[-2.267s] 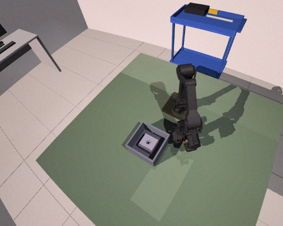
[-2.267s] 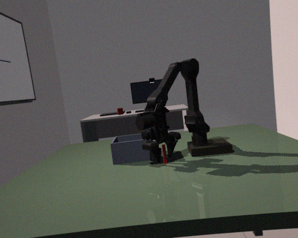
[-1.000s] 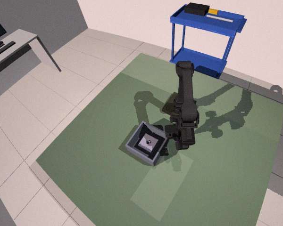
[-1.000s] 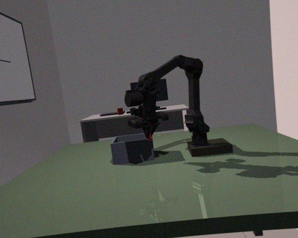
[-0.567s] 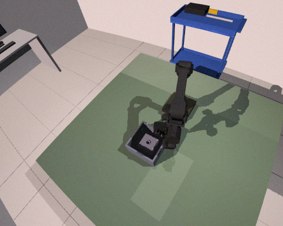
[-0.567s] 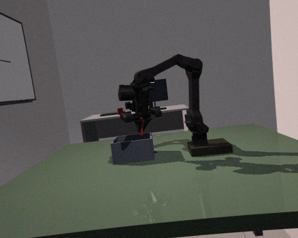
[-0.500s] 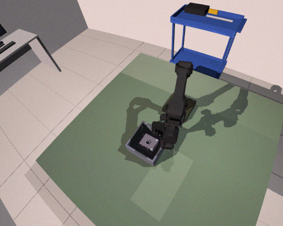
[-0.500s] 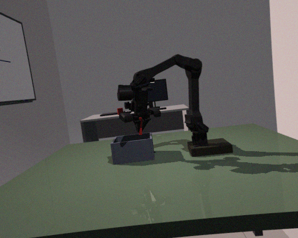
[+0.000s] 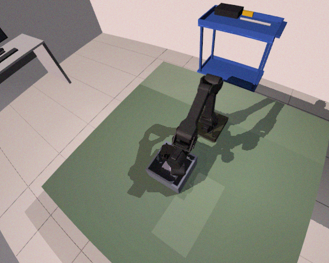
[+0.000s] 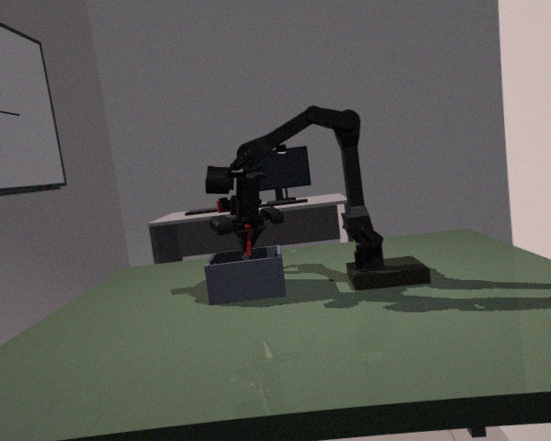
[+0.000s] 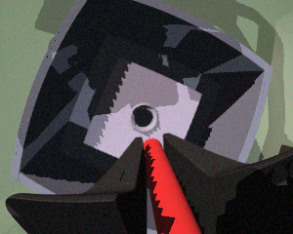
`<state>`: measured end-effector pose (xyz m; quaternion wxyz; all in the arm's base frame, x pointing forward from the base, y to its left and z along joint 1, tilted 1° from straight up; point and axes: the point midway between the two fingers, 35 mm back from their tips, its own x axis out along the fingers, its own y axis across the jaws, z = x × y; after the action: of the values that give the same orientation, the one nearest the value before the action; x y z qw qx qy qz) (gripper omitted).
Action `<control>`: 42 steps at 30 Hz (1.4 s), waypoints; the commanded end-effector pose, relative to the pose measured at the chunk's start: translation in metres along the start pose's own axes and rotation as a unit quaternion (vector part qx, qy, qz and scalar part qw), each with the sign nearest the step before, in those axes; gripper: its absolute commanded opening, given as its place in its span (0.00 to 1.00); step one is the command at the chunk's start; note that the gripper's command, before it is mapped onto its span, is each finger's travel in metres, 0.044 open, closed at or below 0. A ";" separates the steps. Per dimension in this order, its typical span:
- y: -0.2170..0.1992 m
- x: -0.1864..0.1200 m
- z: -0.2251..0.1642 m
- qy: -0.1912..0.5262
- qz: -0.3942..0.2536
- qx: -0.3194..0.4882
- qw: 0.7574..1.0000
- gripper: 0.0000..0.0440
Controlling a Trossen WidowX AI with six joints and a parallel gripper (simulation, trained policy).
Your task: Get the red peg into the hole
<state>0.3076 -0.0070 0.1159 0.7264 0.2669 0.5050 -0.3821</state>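
Note:
The red peg (image 10: 248, 240) (image 11: 170, 182) is held between the fingertips of my gripper (image 10: 245, 250) (image 11: 152, 141), which is shut on it. In the exterior view the peg stands nearly upright, its lower end at about the height of the box's rim. The open grey box (image 9: 162, 178) (image 10: 245, 283) (image 11: 240, 112) is below the gripper. The pale plate (image 9: 166, 166) (image 11: 148, 88) lies at its bottom, with the round hole (image 11: 144, 116) uncovered. In the wrist view the peg's tip appears just below the hole. The arm hides the peg in the top view.
The box walls surround the plate on all sides. The box stands on the green table top (image 9: 102, 175) (image 10: 147, 351), in front of the arm's base (image 9: 220, 127) (image 10: 394, 274). A blue cart (image 9: 244, 29) stands behind, and a desk (image 9: 20, 45) is off to the side.

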 end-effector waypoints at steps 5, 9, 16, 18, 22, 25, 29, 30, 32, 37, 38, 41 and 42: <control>0.000 0.024 0.012 0.022 0.002 -0.027 0.999 0.00; 0.001 0.037 0.012 0.034 0.005 -0.046 0.998 0.00; 0.001 0.056 0.009 0.062 0.006 -0.072 0.995 0.25; 0.001 0.060 0.010 0.069 0.006 -0.072 0.995 0.36; 0.005 0.059 0.019 0.069 0.011 -0.088 0.994 0.39; 0.010 0.055 0.025 0.073 0.017 -0.091 0.993 0.47; 0.019 0.051 0.031 0.082 0.023 -0.093 0.992 0.67; 0.021 0.050 0.032 0.085 0.026 -0.094 0.992 0.73; 0.027 0.047 0.035 0.092 0.031 -0.094 0.991 0.85; 0.042 0.039 0.043 0.106 0.049 -0.093 0.989 1.00; 0.046 0.036 0.044 0.109 0.055 -0.092 0.988 1.00; 0.057 0.030 0.048 0.111 0.070 -0.097 0.987 1.00; 0.061 0.027 0.050 0.112 0.075 -0.098 0.986 1.00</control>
<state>0.3624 -0.0331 0.0929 0.6908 0.2506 0.6179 -0.2798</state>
